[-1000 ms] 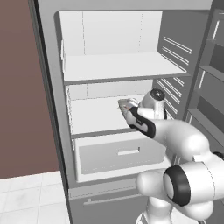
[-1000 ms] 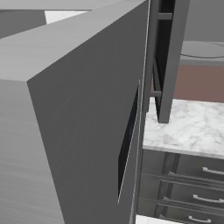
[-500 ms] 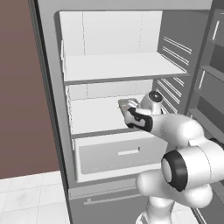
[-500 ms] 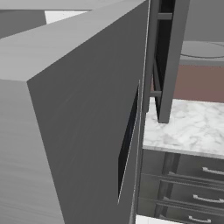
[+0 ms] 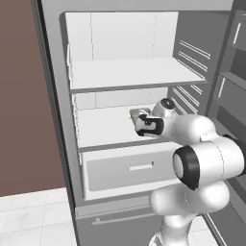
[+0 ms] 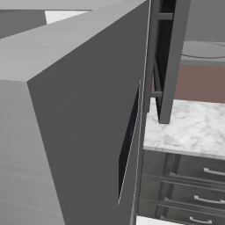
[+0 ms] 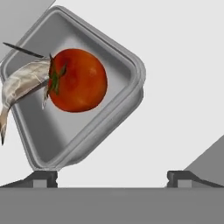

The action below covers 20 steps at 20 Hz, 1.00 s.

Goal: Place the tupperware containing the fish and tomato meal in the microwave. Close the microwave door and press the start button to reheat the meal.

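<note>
The tupperware (image 7: 48,131), a shallow grey-white container with rounded corners, lies turned diamond-wise on a white shelf. Inside it a red tomato (image 7: 78,81) rests against a pale fish piece (image 7: 22,81) that hangs over the rim. My gripper (image 7: 111,178) hovers just above it, open, and nothing is between the fingertips (image 7: 43,177). From the left base view, the gripper (image 5: 137,121) reaches into the open fridge over the middle shelf (image 5: 105,127), with the tupperware (image 5: 134,113) peeking out beyond the hand. The microwave and its door are out of view.
An upper shelf (image 5: 129,72) hangs above my hand and a white drawer (image 5: 129,168) sits below. The fridge's door racks (image 5: 230,81) stand to the right. The right base view has the fridge's grey side (image 6: 79,110), a marble counter (image 6: 193,127) and dark drawers (image 6: 197,176).
My hand has crept slightly higher over the middle shelf and the elbow has swung closer to the camera. The jaws stay open.
</note>
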### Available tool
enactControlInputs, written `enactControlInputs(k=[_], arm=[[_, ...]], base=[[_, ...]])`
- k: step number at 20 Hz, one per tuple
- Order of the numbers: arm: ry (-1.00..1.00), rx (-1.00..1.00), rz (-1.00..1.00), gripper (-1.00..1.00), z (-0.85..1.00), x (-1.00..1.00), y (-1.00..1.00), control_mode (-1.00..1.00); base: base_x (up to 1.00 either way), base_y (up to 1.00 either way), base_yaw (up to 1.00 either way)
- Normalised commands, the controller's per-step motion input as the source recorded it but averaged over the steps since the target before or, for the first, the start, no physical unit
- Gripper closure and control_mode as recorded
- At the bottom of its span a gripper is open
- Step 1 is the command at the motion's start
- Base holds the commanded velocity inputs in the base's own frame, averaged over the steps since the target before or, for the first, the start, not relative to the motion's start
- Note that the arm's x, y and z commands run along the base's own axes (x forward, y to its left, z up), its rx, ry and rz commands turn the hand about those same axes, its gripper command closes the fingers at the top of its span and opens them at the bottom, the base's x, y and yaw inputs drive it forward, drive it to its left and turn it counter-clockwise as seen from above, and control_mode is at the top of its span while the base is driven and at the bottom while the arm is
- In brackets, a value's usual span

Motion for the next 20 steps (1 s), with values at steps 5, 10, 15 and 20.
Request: enactControlInputs(k=[5,10,15,20], arm=[[0.04,0.02,0.0,-1.0,0.0,0.26,0.0,-1.0],[0.0,0.0,0.0,-1.0,-0.02,0.24,0.0,-1.0],[0.0,0.0,0.0,-1.0,-0.11,0.22,0.0,-1.0],[0.0,0.0,0.0,-1.0,-0.19,0.2,0.0,-1.0]], base=[[0.0,0.0,0.0],[0.0,0.0,0.0],[0.0,0.0,0.0],[0.0,0.0,0.0]])
